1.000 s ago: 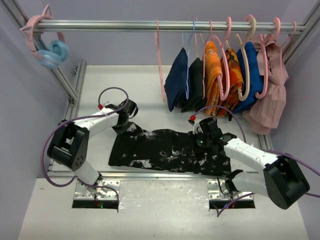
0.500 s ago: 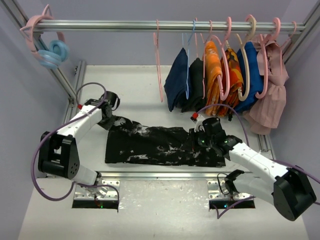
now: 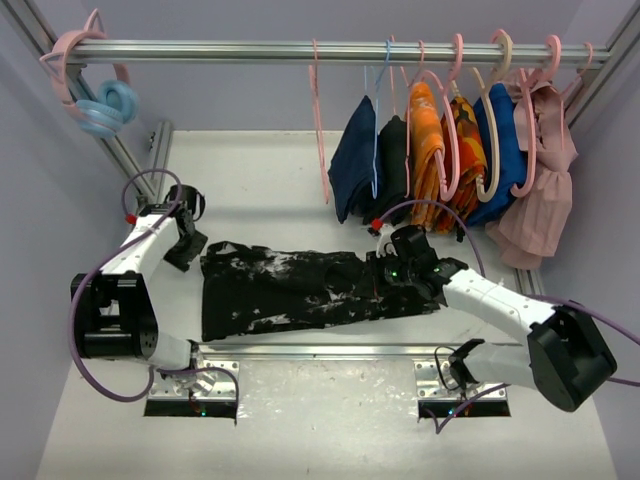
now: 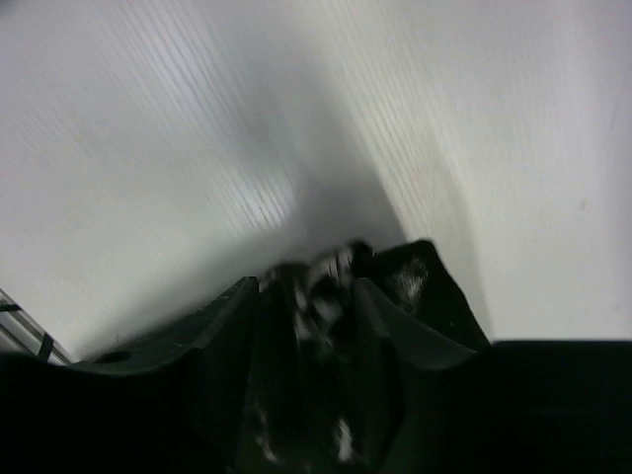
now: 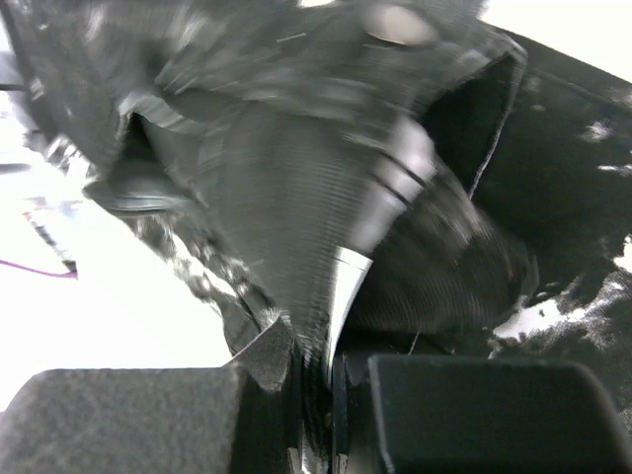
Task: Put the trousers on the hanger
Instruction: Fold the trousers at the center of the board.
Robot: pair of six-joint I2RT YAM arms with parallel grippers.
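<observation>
The black trousers (image 3: pixel 290 290) with white splatter lie stretched left to right across the table. My left gripper (image 3: pixel 186 250) sits at their upper left corner. In the left wrist view its jaws stand open, with blurred trouser cloth (image 4: pixel 326 286) loose between the fingers (image 4: pixel 222 331). My right gripper (image 3: pixel 385 275) is shut on the right part of the trousers, and a fold of cloth (image 5: pixel 296 197) is pinched between its pads (image 5: pixel 267 360). The thin pink hanger (image 3: pixel 320 130) hangs bare on the rail, left of the clothes.
A metal rail (image 3: pixel 250 50) crosses the back. On its right hang a navy garment (image 3: pixel 352 165), a black one (image 3: pixel 392 165), orange (image 3: pixel 428 150), blue (image 3: pixel 495 160) and pink (image 3: pixel 540 190) clothes. Pink and blue headphones hang at its left end. A slanted frame post (image 3: pixel 135 165) stands near my left arm.
My left gripper pulled the trousers' left end leftward, then opened on it. The right gripper shifted a little left and back, still gripping the cloth. The trousers now lie further left.
</observation>
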